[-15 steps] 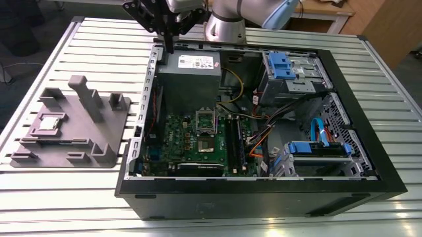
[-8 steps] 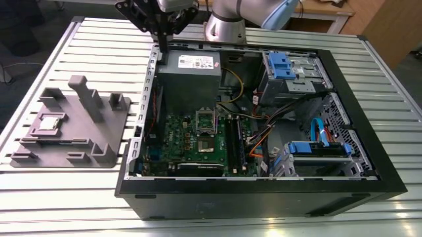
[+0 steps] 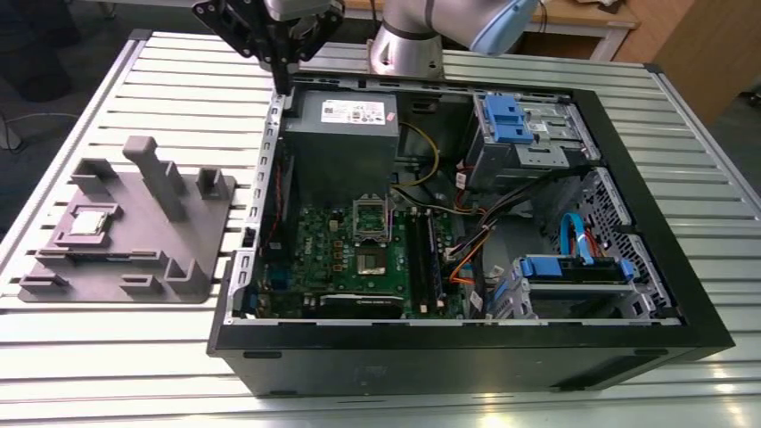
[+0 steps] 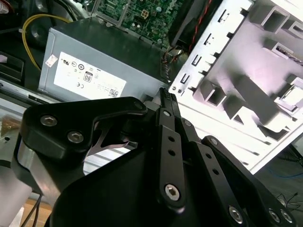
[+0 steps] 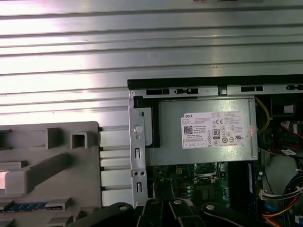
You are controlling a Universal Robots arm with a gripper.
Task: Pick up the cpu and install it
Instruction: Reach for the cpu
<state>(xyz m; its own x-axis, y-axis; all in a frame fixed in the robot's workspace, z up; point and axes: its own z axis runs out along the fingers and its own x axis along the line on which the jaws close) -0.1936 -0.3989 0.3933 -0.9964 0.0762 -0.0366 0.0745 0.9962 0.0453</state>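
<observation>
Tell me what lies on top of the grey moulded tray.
The cpu lies flat on the tray, toward the exterior view's left. Anything beneath it is covered.

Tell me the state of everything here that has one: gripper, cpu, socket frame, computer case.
computer case: lying on its side, panel off.
gripper: jaws shut, empty, above the case's rim.
cpu: lying flat in the grey tray, ungripped.
socket frame: swung open.

glare on the slatted table [image 5: 142, 42]; dim inside the case [image 3: 476, 361]; tray [image 4: 236, 42] washed out
</observation>
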